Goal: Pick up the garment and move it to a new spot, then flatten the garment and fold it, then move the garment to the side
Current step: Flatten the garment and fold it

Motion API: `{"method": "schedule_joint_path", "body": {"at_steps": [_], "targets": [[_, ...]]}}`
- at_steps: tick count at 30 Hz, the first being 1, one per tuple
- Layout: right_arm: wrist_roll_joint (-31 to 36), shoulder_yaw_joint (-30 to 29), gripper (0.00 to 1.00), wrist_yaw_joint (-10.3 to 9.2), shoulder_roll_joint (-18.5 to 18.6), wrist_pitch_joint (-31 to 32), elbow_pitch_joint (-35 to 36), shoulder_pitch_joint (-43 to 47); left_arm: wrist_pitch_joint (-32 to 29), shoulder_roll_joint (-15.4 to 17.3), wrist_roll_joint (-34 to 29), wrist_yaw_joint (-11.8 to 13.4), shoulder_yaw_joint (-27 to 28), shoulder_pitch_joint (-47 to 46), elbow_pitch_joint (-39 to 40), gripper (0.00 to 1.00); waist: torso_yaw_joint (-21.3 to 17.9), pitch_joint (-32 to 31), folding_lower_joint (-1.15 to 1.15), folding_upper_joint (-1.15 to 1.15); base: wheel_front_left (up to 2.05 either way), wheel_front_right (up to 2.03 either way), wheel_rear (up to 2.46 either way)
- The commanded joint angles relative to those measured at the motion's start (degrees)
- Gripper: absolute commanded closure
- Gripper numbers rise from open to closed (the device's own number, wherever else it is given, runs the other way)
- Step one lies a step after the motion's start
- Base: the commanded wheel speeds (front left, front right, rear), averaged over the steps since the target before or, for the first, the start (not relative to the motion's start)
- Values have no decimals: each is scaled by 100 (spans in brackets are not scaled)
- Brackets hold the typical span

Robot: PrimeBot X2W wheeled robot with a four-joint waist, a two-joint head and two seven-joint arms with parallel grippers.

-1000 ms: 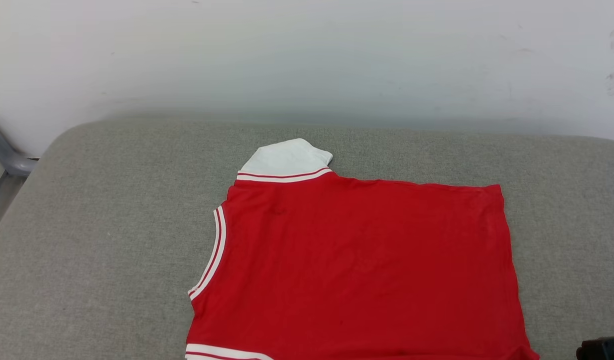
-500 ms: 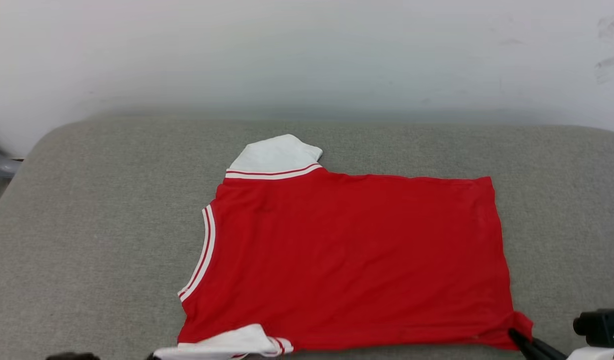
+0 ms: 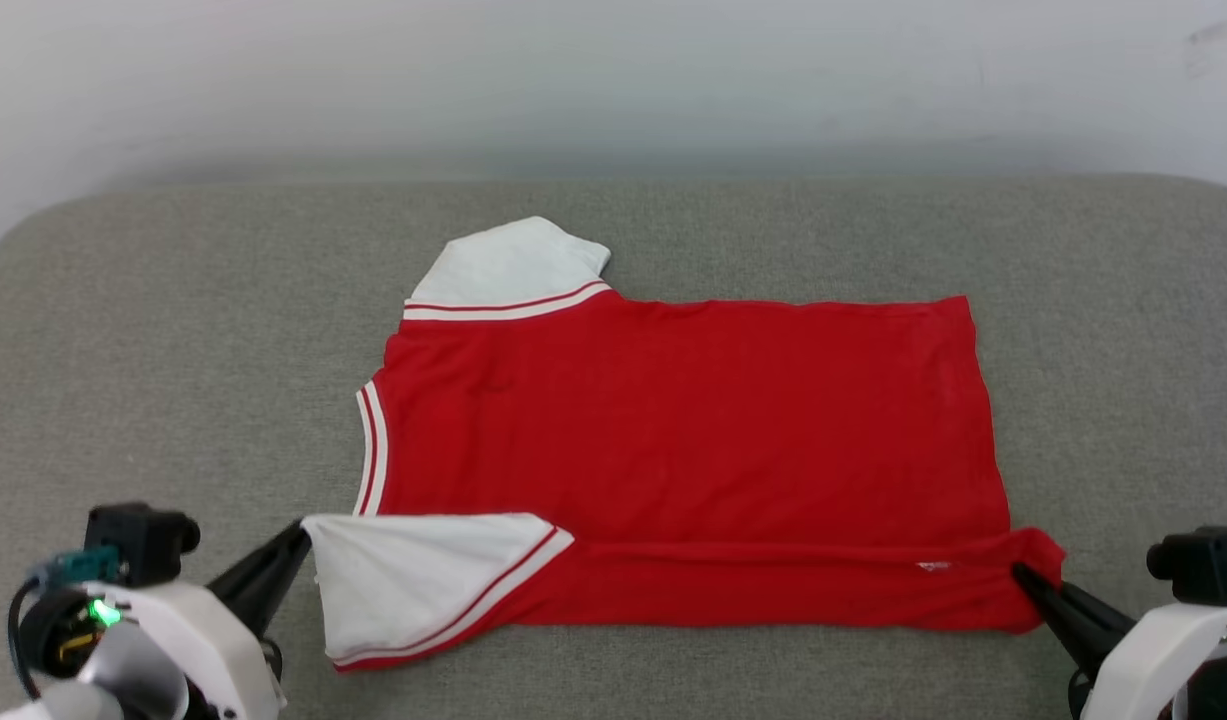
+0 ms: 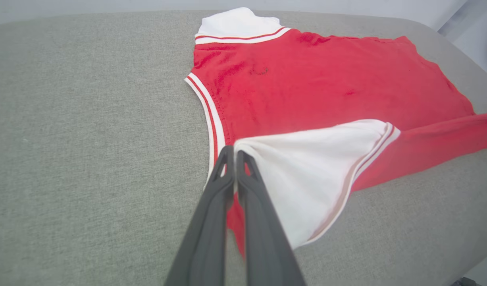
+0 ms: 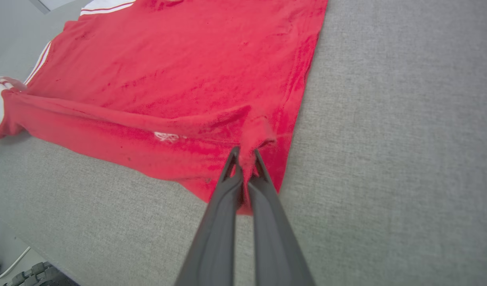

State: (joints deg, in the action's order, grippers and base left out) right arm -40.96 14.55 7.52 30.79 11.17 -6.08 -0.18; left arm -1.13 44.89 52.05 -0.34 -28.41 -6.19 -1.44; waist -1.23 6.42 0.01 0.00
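Observation:
The garment (image 3: 673, 420), a red jersey with white sleeves and striped trim, lies back-up on the grey cushion (image 3: 173, 330), neck to the left. Its near edge is lifted and folded over toward the middle. My left gripper (image 3: 301, 535) is shut on the near white sleeve (image 3: 413, 575), pinched at its corner in the left wrist view (image 4: 232, 153). My right gripper (image 3: 1021, 575) is shut on the near hem corner (image 5: 255, 137) of the garment (image 5: 179, 71). The far sleeve (image 3: 508, 265) lies flat. The chest logo shows on the folded-over part.
The grey cushion extends well to the left and right of the jersey, with a pale wall (image 3: 613, 80) behind its far edge. The cushion's front edge and floor show at the lower left of the right wrist view (image 5: 13, 254).
The head camera has tilted down, bringing both grippers into view. The near sleeve and near hem have been pulled up and folded over onto the jersey.

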Motion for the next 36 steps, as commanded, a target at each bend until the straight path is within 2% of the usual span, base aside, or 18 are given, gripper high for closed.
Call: {"method": "schedule_joint_path", "body": {"at_steps": [1,8,15,25,33,34,35,36], "targets": [[-46,11,100,-7,25,7,-21,-111,-20,3,-47,-29,5,-133,-35,100,-45,80,-1,0,0,0,0],[-86,199,100,-7,20,89,-247,-630,-341,-90,-194,-342,-129,-1069,-652,100,-102,380,-1,0,0,0,0],[-95,500,100,-7,-2,113,-562,-1213,-447,-346,-234,-560,-321,-1750,-1316,100,-141,706,-1,0,0,0,0],[-8,785,100,-7,3,107,-1180,-1753,-300,-653,-276,-689,-690,-2203,-2229,100,-150,984,-1,0,0,0,0],[-53,916,100,-7,-104,-21,-1399,-1857,-40,-774,-228,-707,-925,-2380,-2602,100,-110,928,-1,0,0,0,0],[-49,892,63,-7,-110,-43,-1405,-1851,20,-774,-240,-707,-918,-2399,-2648,100,-104,895,-1,0,0,0,0],[-21,868,0,-7,-107,-77,-1405,-1840,63,-780,-255,-706,-932,-2405,-2679,69,-96,854,-1,0,0,0,0],[-4,833,0,-7,-106,-109,-1407,-1818,106,-777,-291,-705,-953,-2422,-2700,0,-83,813,-1,0,0,0,0]]}}
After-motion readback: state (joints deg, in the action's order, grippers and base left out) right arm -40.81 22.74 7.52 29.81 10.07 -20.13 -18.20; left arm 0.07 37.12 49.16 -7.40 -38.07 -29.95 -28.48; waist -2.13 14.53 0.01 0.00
